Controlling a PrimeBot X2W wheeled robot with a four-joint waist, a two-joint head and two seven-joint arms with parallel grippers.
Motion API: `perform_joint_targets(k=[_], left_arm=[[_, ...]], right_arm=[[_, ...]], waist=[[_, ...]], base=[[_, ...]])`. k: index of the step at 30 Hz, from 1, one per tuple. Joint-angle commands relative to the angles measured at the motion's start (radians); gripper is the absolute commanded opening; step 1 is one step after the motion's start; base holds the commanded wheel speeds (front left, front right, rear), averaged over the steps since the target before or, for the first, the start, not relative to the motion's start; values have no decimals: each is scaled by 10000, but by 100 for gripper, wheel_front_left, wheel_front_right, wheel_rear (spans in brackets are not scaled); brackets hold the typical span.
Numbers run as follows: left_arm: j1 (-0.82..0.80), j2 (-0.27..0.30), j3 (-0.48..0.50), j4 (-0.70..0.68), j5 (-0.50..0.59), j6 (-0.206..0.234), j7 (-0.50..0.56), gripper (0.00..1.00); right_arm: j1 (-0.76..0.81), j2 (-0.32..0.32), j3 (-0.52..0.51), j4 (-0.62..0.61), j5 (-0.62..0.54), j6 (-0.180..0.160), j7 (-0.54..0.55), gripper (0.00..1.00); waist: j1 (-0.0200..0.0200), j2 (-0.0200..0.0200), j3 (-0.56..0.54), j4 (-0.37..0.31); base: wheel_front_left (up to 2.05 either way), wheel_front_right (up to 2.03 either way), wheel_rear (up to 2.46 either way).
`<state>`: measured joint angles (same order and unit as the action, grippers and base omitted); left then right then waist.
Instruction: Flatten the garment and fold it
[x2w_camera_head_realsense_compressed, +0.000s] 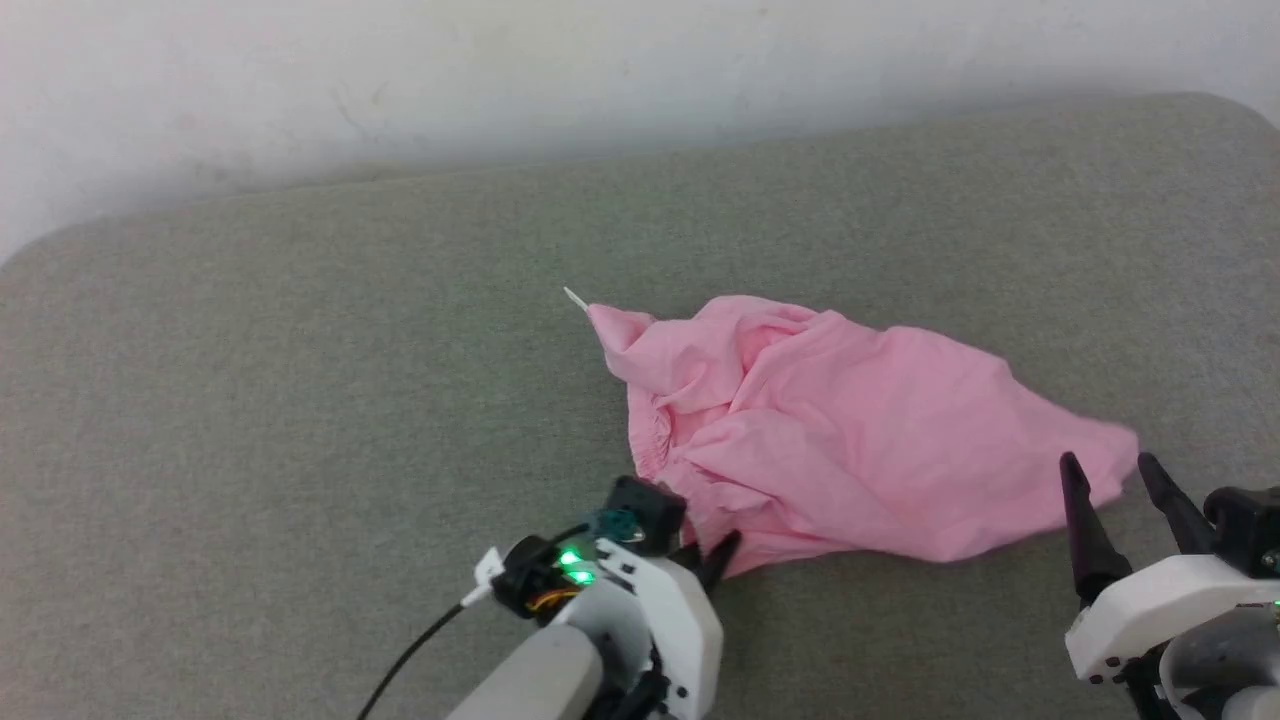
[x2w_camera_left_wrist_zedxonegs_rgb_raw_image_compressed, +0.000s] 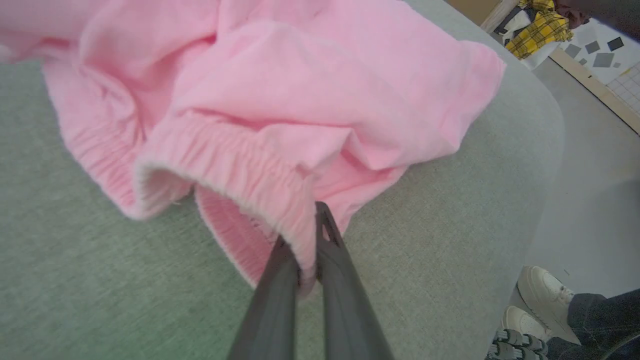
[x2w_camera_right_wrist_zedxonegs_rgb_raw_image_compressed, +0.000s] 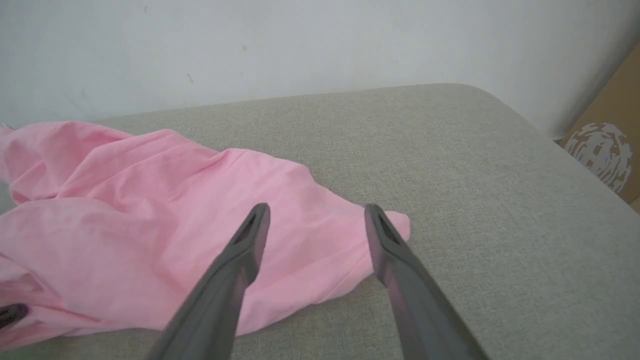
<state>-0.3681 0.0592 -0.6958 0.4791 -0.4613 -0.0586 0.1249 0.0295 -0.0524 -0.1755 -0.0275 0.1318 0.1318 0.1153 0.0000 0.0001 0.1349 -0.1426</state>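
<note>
The left gripper (x2w_camera_left_wrist_zedxonegs_rgb_raw_image_compressed: 302, 230) clamps the garment (x2w_camera_head_realsense_compressed: 830, 430), right gripper (x2w_camera_right_wrist_zedxonegs_rgb_raw_image_compressed: 316, 210) spread, on grey cushion (x2w_camera_head_realsense_compressed: 300, 400) by white wall (x2w_camera_head_realsense_compressed: 500, 80).

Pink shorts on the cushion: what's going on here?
The left gripper is shut on the elastic waistband of the pink shorts, at their near edge. The right gripper is open, poised at the opposite end of the shorts, gripping nothing. The shorts lie crumpled on the grey cushion, not yet flattened or folded.
</note>
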Motion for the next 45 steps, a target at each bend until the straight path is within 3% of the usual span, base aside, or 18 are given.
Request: perform_joint_targets(k=[1, 13, 23, 24, 26, 32, 37, 40, 45], left_arm=[[169, 148, 117, 10, -105, 93, -65, 0], [1728, 1612, 1493, -1655, -797, 1302, -187, 0], [2089, 1850, 1514, -2521, -935, 1522, 110, 0], [2097, 1847, 1494, -2549, -946, 1519, 133, 0], [2096, 1853, 1464, -2589, -954, 1518, 165, 0], [2135, 1900, 1374, -2737, -1086, 1374, 287, 0], [2000, 1967, 1599, -3715, -2017, 659, 688, 0], [1612, 2244, 1903, -4646, -2722, 195, 1249, 0], [149, 2897, 2658, -5975, -3635, -59, 2494, 0]], right_arm=[[-23, 22, -24, 32, 49, -11, 74, 100], [657, 22, -743, 296, 141, -11, 2509, 100], [211, 22, 75, 1587, 20, -11, 4222, 100], [171, 22, 109, 1698, 8, -11, 4481, 57], [86, 22, 166, 1772, 55, -11, 4819, 4], [25, 22, 298, 1522, 267, -11, 5611, 0], [-312, -4, 515, 258, 532, -11, 6298, 0], [-963, -376, 759, -770, 574, -11, 6755, 0], [-2965, -1336, 1308, -1864, 715, -11, 7528, 0]], waist=[[0, -1, -37, 121], [0, -1, 26, 808], [0, -1, 242, 955], [0, -1, 248, 958], [0, -1, 256, 962], [0, -1, 147, 914], [0, -1, 50, 859], [0, -1, 119, 776], [0, -1, 657, 657]], base=[[0, 0, 0], [0, 0, 0], [0, 0, 0], [0, 0, 0], [0, 0, 0], [0, 0, 0], [0, 0, 0], [0, 0, 0], [0, 0, 0]])
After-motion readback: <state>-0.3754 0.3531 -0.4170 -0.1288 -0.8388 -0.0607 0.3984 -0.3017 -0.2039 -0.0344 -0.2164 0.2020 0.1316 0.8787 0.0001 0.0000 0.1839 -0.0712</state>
